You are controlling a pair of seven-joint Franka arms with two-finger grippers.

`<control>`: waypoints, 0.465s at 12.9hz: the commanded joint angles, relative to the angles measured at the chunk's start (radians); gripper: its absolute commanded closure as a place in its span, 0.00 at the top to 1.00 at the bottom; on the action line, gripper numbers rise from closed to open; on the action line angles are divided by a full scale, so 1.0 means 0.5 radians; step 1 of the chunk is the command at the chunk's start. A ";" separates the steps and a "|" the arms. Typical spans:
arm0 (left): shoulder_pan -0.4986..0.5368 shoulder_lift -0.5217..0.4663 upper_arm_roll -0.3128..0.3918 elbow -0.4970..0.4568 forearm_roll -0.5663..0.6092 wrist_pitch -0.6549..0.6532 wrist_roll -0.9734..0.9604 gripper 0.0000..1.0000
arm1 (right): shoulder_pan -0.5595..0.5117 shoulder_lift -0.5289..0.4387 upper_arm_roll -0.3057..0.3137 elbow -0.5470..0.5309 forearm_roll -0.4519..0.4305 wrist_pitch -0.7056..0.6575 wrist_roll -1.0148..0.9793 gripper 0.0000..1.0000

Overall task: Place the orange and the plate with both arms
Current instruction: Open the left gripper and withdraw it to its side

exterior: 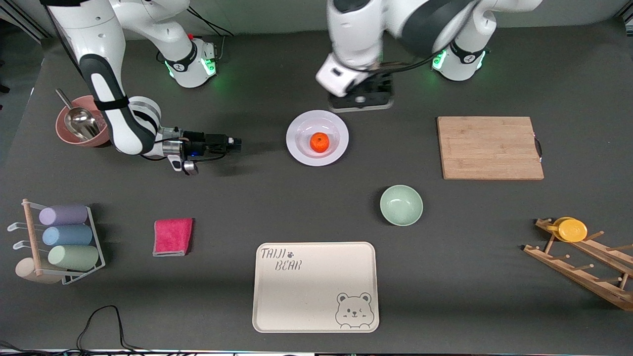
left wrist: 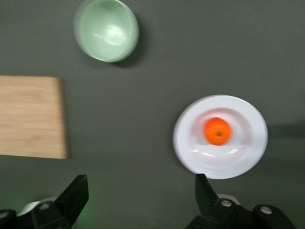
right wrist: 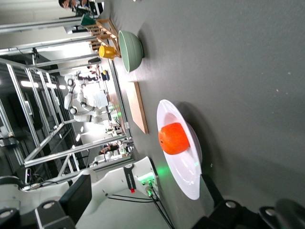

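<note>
The orange (exterior: 319,142) lies in the shallow centre of the white plate (exterior: 296,143) in the middle of the table. My left gripper (exterior: 362,99) hangs over the table beside the plate's edge that is farther from the front camera. In the left wrist view it (left wrist: 140,191) is open and empty, with the plate (left wrist: 186,143) and the orange (left wrist: 218,131) close to one finger. My right gripper (exterior: 235,143) is low and level, pointing at the plate from the right arm's end, a short gap away. In the right wrist view it (right wrist: 143,195) is open and empty, facing the orange (right wrist: 174,138) and the plate (right wrist: 188,183).
A pale green bowl (exterior: 401,204) and a beige bear tray (exterior: 316,296) lie nearer the front camera than the plate. A wooden cutting board (exterior: 489,147) lies toward the left arm's end. A pink bowl with a scoop (exterior: 81,128) stands by the right arm. A pink cloth (exterior: 172,236) lies nearby.
</note>
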 commanded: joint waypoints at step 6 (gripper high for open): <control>1.203 0.033 -0.004 0.409 -0.057 -0.401 1.345 1.00 | 0.212 0.143 0.000 -0.039 0.274 -0.013 -0.370 1.00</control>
